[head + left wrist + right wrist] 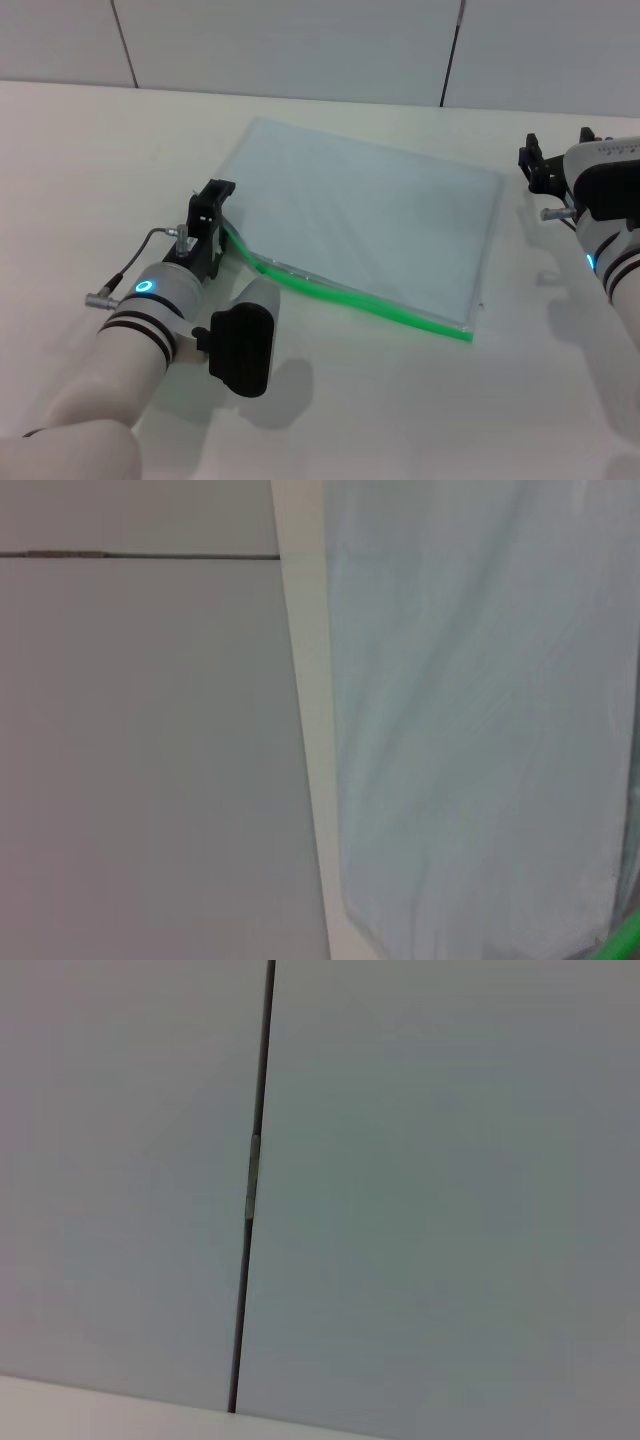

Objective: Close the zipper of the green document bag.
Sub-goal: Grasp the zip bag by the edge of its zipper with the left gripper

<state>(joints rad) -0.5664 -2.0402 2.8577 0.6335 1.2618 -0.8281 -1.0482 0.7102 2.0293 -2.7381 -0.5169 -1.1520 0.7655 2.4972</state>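
- Right, the left claw (pixel 211 212) is low on the surface (pixel 90 180) at the near-left corner of the green document bag (pixel 370 220), its dark fingers (pixel 205 215) pointing toward the back wall and set at the left end of the zipper (pixel 345 297).
- How far those fingers are parted, I cannot tell; whether they grip the zipper is not clear either.
- The left arm runs back from the claw toward the lower left, with a glowing blue ring on its wrist and a grey cable looping off to the side.
- The zipper shows as a bright green strip along the bag's near long edge, running from the left claw to the near-right corner; its left part bows up and curves rather than lying straight.
- The bag lies flat in the middle of the surface, turned at an angle, pale and translucent.
- The left wrist view shows the bag (pixel 480 730) close up, a sliver of green zipper (pixel 622 942) in one corner.
- The right claw (pixel 560 165) hangs well off to the right, clear of the bag; its opening cannot be made out.
- The right wrist view shows only the wall panels (pixel 440 1180).
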